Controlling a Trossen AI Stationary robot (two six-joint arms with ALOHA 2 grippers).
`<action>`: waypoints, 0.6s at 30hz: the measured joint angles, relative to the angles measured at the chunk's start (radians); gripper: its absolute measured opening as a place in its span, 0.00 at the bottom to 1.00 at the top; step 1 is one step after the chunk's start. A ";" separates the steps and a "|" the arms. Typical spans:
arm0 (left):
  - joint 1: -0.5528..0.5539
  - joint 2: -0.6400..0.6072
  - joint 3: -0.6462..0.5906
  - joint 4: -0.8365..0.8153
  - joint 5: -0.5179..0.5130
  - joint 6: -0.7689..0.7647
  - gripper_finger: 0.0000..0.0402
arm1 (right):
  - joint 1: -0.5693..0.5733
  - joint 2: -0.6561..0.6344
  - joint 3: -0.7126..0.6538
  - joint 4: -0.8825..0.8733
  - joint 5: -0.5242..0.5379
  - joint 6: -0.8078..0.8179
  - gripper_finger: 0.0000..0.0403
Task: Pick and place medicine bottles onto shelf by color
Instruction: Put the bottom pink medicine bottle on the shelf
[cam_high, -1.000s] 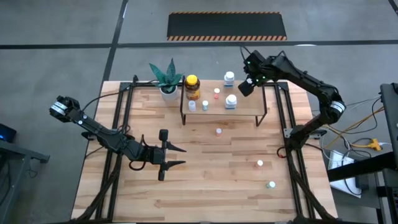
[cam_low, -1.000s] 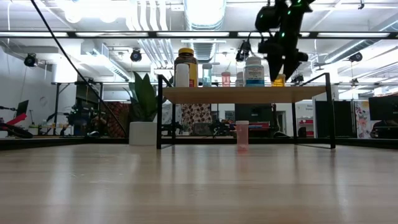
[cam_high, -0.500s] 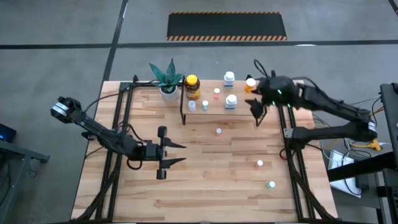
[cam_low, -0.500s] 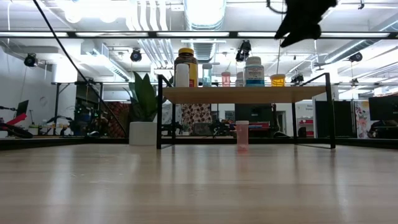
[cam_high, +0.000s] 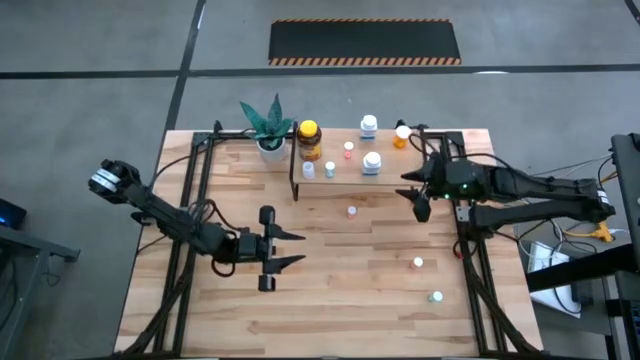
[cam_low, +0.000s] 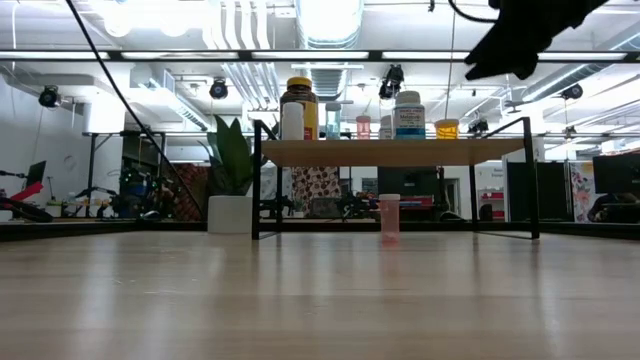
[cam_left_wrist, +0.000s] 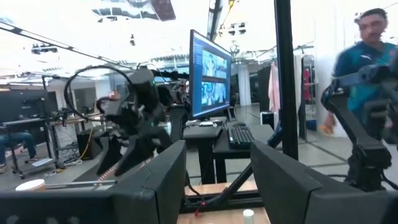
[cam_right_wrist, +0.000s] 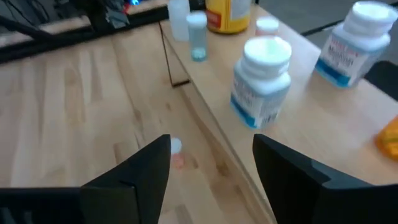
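Observation:
The light-wood shelf stands at the table's far side and carries several bottles. Among them are the amber bottle with a yellow cap, a white-capped bottle that also shows in the right wrist view, and an orange bottle at the far right corner. A white-capped pink bottle stands on the table just before the shelf. Two more stand near the right front. My right gripper hovers open and empty above the shelf's near right corner. My left gripper is open and empty at mid-table left.
A white pot with a green plant stands left of the shelf at the far edge. Black frame rails run along both sides of the table. A person and desks show in the room beyond.
My right gripper has moved from over the shelf's far right corner toward the table's near edge and somewhat right, away from the orange bottle, which now stands at the shelf's right end. My left gripper has risen a little.

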 joint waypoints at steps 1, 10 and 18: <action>0.000 0.007 0.000 0.016 -0.001 0.000 0.41 | 0.009 0.001 -0.008 0.000 0.010 0.003 0.53; 0.000 0.052 0.001 0.066 -0.003 -0.047 0.41 | 0.075 0.041 -0.047 0.074 0.014 0.021 0.52; 0.000 0.070 0.001 0.063 -0.004 -0.078 0.41 | 0.113 0.074 -0.047 0.115 0.014 0.026 0.52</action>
